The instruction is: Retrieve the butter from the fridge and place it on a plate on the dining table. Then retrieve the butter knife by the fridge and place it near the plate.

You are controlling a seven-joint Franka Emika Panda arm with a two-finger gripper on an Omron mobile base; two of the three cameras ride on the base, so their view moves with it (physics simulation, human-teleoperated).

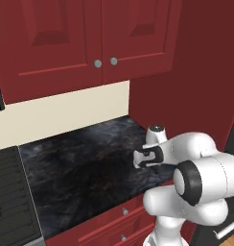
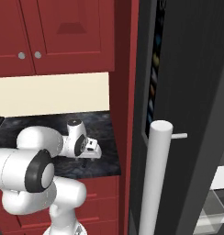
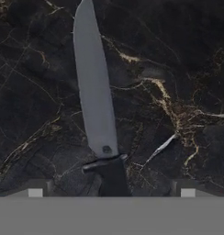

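You have the butter knife [image 3: 96, 105] lying flat on the black marble counter [image 1: 80, 163] just left of the fridge [image 2: 187, 92]; in the hand view its long axis runs straight up the frame, midway between the two finger tips [image 3: 35, 190], handle nearest them; the gripper [image 1: 146, 157] hangs low over the counter's right end with fingers spread wide, holding nothing; the arm is folded, wrist pointing down.
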